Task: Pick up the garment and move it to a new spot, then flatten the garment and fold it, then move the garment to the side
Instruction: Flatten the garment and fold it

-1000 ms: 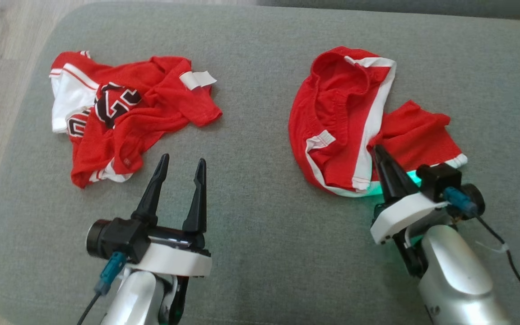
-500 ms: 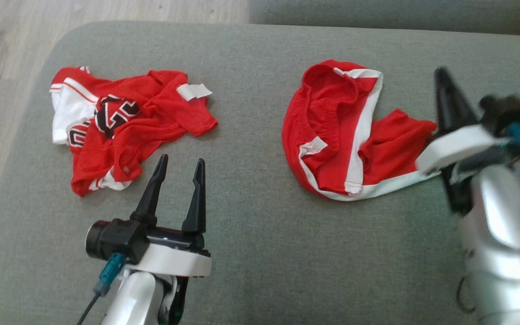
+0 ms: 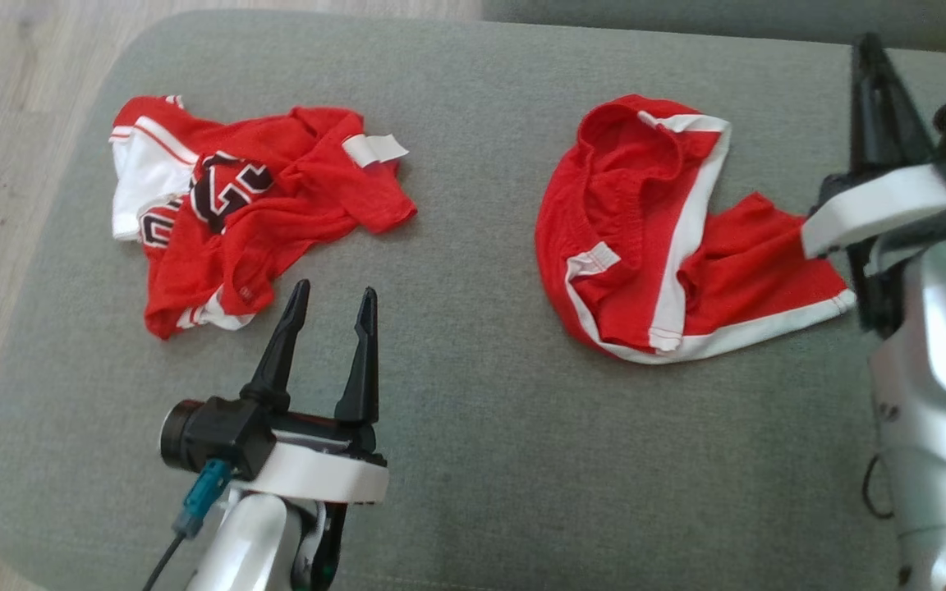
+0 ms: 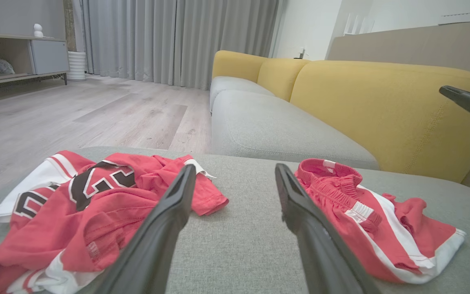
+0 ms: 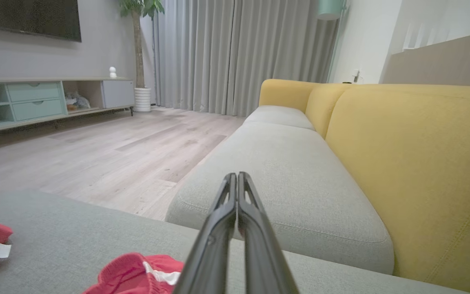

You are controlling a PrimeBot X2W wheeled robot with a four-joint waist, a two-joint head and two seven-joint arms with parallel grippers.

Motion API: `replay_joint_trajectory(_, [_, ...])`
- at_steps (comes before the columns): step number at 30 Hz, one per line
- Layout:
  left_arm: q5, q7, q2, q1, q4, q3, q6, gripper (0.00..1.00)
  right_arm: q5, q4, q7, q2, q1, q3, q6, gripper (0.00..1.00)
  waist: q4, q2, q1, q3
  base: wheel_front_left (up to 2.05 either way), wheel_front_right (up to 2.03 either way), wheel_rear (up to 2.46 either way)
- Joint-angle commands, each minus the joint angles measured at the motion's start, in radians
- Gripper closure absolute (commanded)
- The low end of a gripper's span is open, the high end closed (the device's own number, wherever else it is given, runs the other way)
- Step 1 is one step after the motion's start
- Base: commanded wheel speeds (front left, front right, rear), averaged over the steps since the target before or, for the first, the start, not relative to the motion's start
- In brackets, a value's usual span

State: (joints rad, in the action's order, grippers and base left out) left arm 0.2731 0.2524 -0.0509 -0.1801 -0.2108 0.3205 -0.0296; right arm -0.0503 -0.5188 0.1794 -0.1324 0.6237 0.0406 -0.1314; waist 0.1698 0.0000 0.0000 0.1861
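Two red garments lie crumpled on the grey cushion (image 3: 473,427). At the left is a jersey (image 3: 268,205) with white trim and black lettering, at the right a pair of shorts (image 3: 629,222) with white stripes. My left gripper (image 3: 335,289) stands open just below the jersey, nothing between its fingers. My right gripper (image 3: 867,49) is shut and empty, raised to the right of the shorts and clear of them. The left wrist view has the jersey (image 4: 96,204) left of the open gripper (image 4: 235,167) and the shorts (image 4: 365,208) right. The right wrist view looks over the shorts (image 5: 137,269), along the shut gripper (image 5: 235,176).
A grey sofa seat (image 4: 267,126) with a yellow back (image 4: 382,102) runs beyond the cushion. Wooden floor (image 3: 5,123) lies off the cushion's left edge. A low cabinet (image 5: 35,102) and curtains stand far across the room.
My right gripper, still shut, has lifted off the shorts' lower edge and swung up to the right. The head view shifted slightly. The left arm has not moved.
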Motion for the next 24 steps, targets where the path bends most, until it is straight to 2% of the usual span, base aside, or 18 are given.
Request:
replay_joint_trajectory(1, [0.002,0.009,0.000,-0.034,0.032,-0.034,0.003,0.00,-0.004,0.039,0.013,0.013,-0.007,-0.020,0.001,1.00,-0.009,0.0000,0.0000,-0.008,0.00,0.00,0.00])
replay_joint_trajectory(8, [-0.014,0.009,-0.002,-0.018,0.024,-0.044,-0.007,0.00,0.027,0.127,0.052,0.062,-0.138,-0.035,0.001,1.00,-0.068,0.0000,0.0000,-0.054,0.00,0.00,0.00])
replay_joint_trajectory(9, [-0.018,0.009,-0.004,-0.016,0.022,-0.043,-0.010,0.00,0.031,0.144,0.054,0.067,-0.162,-0.034,0.001,0.87,-0.077,0.0000,0.0000,-0.061,0.00,0.00,0.00])
replay_joint_trajectory(10, [-0.021,0.009,-0.006,-0.014,0.020,-0.043,-0.012,0.00,0.033,0.161,0.055,0.071,-0.187,-0.033,0.001,0.24,-0.086,0.0000,0.0000,-0.067,0.00,0.00,0.00])
replay_joint_trajectory(11, [-0.025,0.009,-0.009,-0.012,0.018,-0.042,-0.015,0.00,0.044,0.176,0.054,0.075,-0.214,-0.028,0.001,0.00,-0.095,0.0000,0.0000,-0.074,0.00,0.00,0.00])
replay_joint_trajectory(14, [-0.033,0.009,-0.018,-0.007,0.010,-0.041,-0.022,0.00,0.066,0.225,0.053,0.081,-0.301,-0.037,0.001,0.00,-0.121,0.0000,0.0000,-0.085,0.00,0.00,0.00])
replay_joint_trajectory(18, [-0.036,0.009,-0.020,0.000,-0.002,-0.047,-0.025,0.00,0.153,0.274,0.055,0.082,-0.420,-0.067,0.001,0.00,-0.143,0.0000,0.0000,-0.093,0.00,0.00,0.00])
replay_joint_trajectory(24, [-0.039,0.009,-0.018,0.011,-0.019,-0.051,-0.029,0.00,0.212,0.284,0.065,0.082,-0.546,-0.101,0.001,0.00,-0.157,0.0000,0.0000,-0.094,0.00,0.00,0.00])
